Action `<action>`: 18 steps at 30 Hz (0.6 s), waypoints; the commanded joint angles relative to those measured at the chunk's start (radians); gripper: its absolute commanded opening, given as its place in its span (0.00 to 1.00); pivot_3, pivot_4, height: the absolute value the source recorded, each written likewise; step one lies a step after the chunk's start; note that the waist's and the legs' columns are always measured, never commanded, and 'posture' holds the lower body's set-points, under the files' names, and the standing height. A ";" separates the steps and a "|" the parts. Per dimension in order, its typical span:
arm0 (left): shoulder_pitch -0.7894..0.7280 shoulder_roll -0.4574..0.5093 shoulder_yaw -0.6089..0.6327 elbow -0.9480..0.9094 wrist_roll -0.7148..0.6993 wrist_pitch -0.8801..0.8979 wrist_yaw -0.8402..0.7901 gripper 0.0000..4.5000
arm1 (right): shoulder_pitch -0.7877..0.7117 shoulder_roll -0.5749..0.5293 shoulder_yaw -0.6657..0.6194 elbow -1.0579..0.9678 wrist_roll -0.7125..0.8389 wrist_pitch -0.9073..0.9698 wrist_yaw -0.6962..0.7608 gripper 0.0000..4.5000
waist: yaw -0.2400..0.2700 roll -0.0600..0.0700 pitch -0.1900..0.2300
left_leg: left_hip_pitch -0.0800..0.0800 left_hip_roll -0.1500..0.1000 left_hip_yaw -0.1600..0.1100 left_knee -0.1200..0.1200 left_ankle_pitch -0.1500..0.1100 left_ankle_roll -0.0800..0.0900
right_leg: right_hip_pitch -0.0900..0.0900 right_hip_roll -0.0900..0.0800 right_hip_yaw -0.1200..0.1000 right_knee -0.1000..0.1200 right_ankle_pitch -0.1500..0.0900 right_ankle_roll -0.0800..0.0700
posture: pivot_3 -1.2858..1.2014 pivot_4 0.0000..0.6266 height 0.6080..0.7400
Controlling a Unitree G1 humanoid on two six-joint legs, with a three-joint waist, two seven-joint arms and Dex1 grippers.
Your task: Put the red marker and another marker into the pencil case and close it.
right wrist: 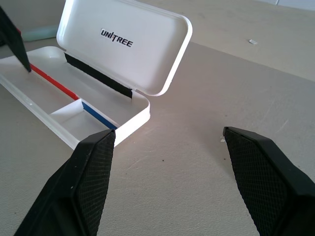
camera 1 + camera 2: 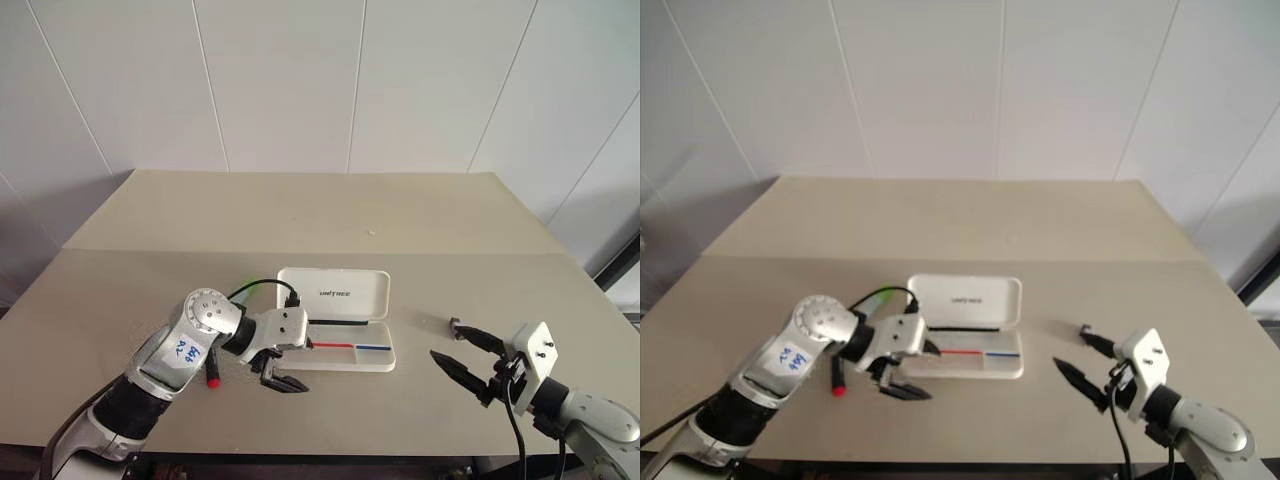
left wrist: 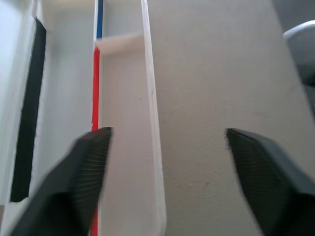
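The left pincer hung wide open and empty at the near-left corner of the open white hard pencil case, while the slim black red-ended marker lay on the beige tabletop just left, so a careless swing risked shoving the case or rolling that marker away.

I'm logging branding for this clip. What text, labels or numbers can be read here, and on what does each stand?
"UNITREE": dark print on the open lid of the pencil case.
Blue handwriting on a white sticker on the left arm: too blurred to read.
Nothing else legible.
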 commanded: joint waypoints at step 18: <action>0.203 -0.256 0.468 -0.402 -0.049 0.482 0.734 0.99 | -0.259 -0.053 0.091 0.230 0.019 -0.021 0.238 1.00 | 0.000 0.000 0.000 | 0.000 0.000 0.000 0.001 0.000 0.000 | 0.000 0.000 0.000 0.000 0.001 0.002 | 0.52 0.24 1.00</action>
